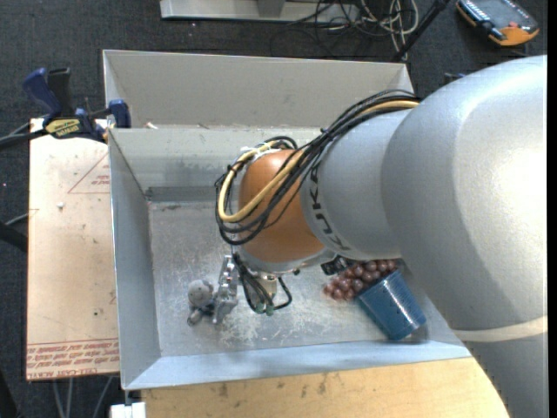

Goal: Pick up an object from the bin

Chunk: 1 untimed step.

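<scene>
From where I stand, the arm (pixel 452 190) comes in from 3 o'clock and bends down into the grey bin (pixel 130 259). Its orange wrist cover (pixel 270 212) is wrapped in looping cables (pixel 233 190). The claw (pixel 224 307) hangs low over the bin floor, towards 7 o'clock. Just at its 9 o'clock side lies a small grey lumpy thing (pixel 200 300), perhaps a soft toy or little figure. It looks to be touching the claw's tip, or very nearly. I cannot tell whether the claw is open or closed, nor whether any part of the grey thing is inside it.

Well apart, at 4 o'clock in the bin, a blue cup (pixel 393 310) appears to lie on its side near the front wall. A cluster of dark red beads (pixel 355 277) sits at its mouth, partly under the arm.

My worry is that the claw seems to sit beside the grey thing rather than squarely over it. A grip from here might catch only an edge, so the thing could slip out on the lift or get nudged towards the left wall. The claw is also close to the metal floor, and pressing lower could scrape it. A dark cable loop (pixel 258 296) dangling at the claw's 3 o'clock might snag too.
</scene>
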Available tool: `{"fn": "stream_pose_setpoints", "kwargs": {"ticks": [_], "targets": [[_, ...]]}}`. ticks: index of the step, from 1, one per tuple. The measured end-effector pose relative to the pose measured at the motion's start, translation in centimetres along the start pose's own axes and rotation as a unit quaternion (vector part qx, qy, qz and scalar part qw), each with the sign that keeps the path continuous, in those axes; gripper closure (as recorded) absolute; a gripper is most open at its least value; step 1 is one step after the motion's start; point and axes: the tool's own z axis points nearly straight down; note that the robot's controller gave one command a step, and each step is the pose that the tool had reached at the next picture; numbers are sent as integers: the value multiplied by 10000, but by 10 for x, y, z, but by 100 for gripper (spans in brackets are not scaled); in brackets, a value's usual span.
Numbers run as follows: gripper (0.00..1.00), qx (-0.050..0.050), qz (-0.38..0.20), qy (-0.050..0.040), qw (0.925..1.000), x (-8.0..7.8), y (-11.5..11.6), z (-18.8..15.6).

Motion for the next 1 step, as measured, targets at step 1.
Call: {"fn": "stream_pose_setpoints", "kwargs": {"ticks": [1], "targets": [[100, 29, -4, 39, 10000, 2, -2, -20]]}}
